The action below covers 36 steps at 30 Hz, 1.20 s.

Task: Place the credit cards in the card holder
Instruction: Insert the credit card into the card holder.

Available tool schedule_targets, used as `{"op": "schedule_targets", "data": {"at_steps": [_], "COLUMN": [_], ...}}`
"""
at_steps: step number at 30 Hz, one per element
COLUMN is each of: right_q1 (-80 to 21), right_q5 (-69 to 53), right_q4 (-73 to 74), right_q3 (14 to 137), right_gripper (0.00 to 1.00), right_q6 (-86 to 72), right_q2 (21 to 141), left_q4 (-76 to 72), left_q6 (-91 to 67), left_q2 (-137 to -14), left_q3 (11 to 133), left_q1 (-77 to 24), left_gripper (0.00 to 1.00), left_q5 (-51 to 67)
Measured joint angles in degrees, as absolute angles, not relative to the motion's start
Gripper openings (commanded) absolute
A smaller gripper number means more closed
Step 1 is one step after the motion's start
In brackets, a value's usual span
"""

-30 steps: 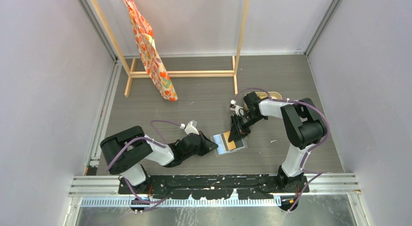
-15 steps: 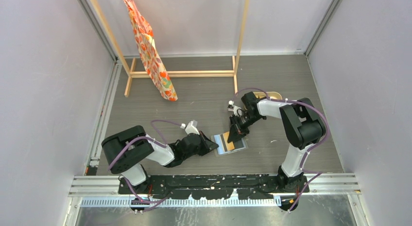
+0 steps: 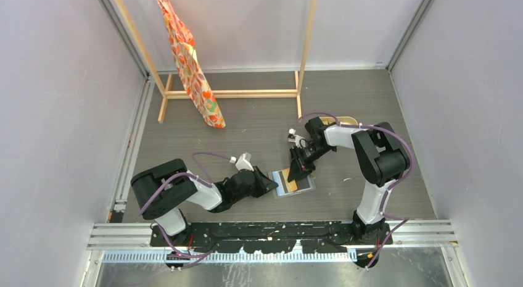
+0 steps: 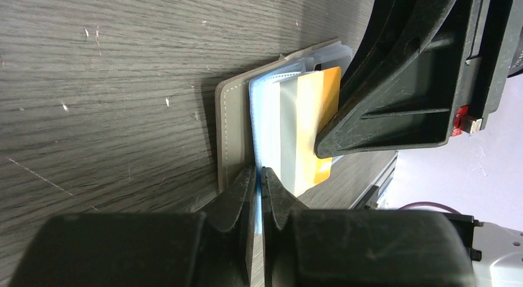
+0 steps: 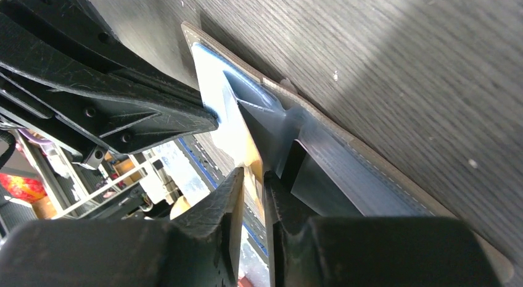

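The card holder [image 3: 295,183] lies open on the table between both arms, grey outside [image 4: 229,133] and pale blue inside [image 5: 345,170]. My left gripper [image 4: 259,174] is shut on the edge of one of its pale blue sleeves and holds that sleeve up. An orange credit card [image 4: 319,117] with a grey stripe sits partly inside the sleeve. My right gripper [image 5: 254,173] is slightly open around the card's outer edge [image 5: 250,154], right at the sleeve's mouth. In the top view the right gripper [image 3: 298,170] stands over the holder's far side and the left gripper [image 3: 272,187] at its left edge.
A beige oval tray [image 3: 347,120] shows partly behind the right arm. At the back stands a wooden rack [image 3: 303,58] with an orange patterned cloth [image 3: 189,68] hanging from it. Grey walls close in the table on three sides.
The right arm's forearm and elbow have drifted slightly left, with its gripper staying at the card. The left arm's elbow has drifted slightly right, and the card holder has stayed in place.
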<state>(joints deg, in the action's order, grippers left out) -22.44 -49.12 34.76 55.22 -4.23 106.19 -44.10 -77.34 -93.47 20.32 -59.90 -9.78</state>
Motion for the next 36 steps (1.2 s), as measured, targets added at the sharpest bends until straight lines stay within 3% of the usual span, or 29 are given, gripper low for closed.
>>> {"op": "schedule_targets", "data": {"at_steps": [11, 19, 30, 36], "right_q1": [-22.57, -23.81, -28.25, -30.15], "right_q5": [-47.53, -45.98, -39.11, -36.10], "right_q4": [38.22, 39.57, 42.44, 43.99], "right_q3": [57.14, 57.67, 59.57, 60.82], "right_gripper": [0.39, 0.43, 0.50, 0.53], "right_q6": [-1.21, 0.75, 3.51, 5.76], "right_q2": [105.49, 104.57, 102.06, 101.60], "left_q4": [-44.14, -45.60, -49.01, -48.80], "left_q6": [-77.34, -77.01, -75.64, -74.91], "left_q2": [-93.49, -93.60, -93.27, -90.80], "left_q3": [20.32, 19.62, 18.37, 16.73], "left_q1": [-59.90, -59.92, -59.92, -59.92], "left_gripper": [0.07, 0.10, 0.35, 0.40], "left_q5": [-9.45, -8.75, -5.93, -5.85]}}
